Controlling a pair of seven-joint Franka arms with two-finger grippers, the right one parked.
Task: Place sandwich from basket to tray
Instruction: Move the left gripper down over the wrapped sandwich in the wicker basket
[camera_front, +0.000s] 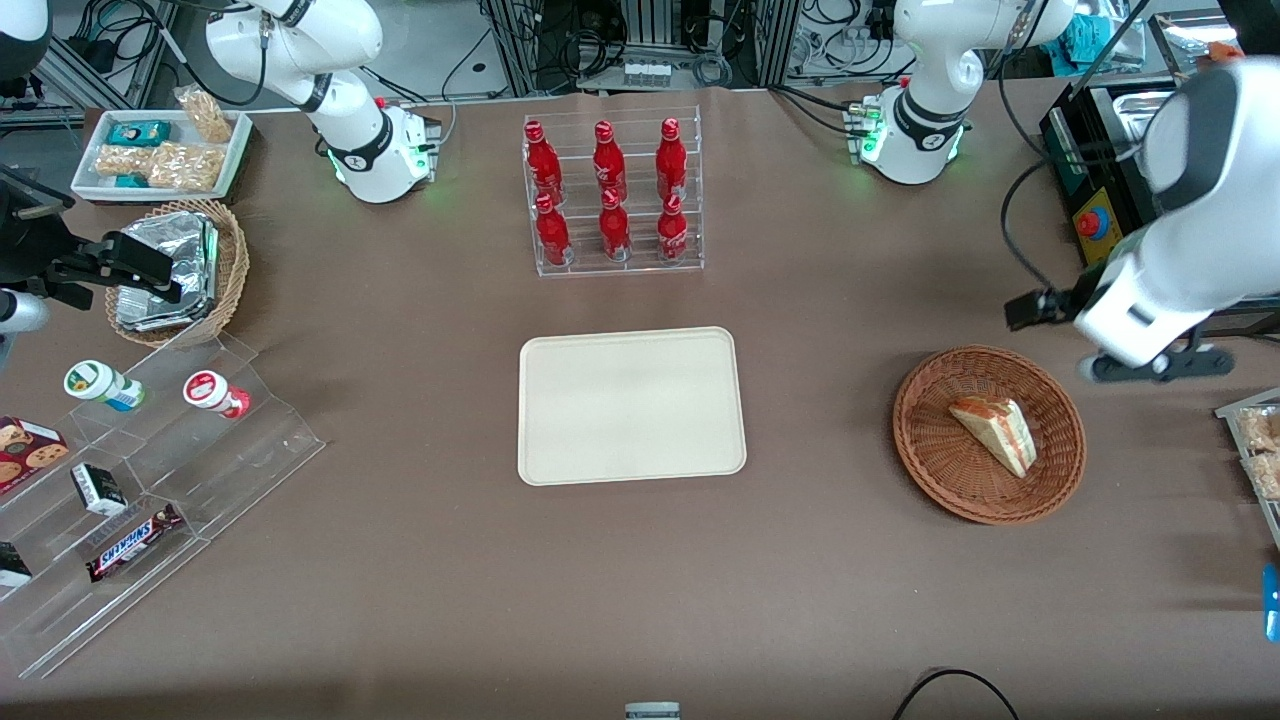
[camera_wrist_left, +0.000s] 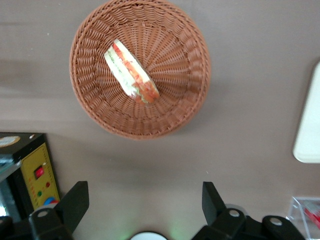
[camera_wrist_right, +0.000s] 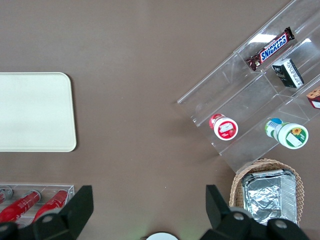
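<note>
The sandwich (camera_front: 995, 432), a clear-wrapped triangular wedge with red, orange and green layers, lies in the reddish-brown wicker basket (camera_front: 940, 470) toward the working arm's end of the table. The cream-beige tray (camera_front: 630, 405) lies bare at the table's middle. My left gripper (camera_front: 1035, 305) hangs above the table, farther from the front camera than the basket, open and holding nothing. In the left wrist view the open gripper (camera_wrist_left: 145, 192) is apart from the basket (camera_wrist_left: 180, 60) and the sandwich (camera_wrist_left: 131, 71); one edge of the tray (camera_wrist_left: 309, 125) shows.
A black box with a yellow panel (camera_front: 1095, 215) stands close by the gripper and also shows in the left wrist view (camera_wrist_left: 35, 172). A clear rack of red bottles (camera_front: 612, 195) stands farther back than the tray. A snack rack (camera_front: 1258, 450) sits at the table edge opposite the working arm.
</note>
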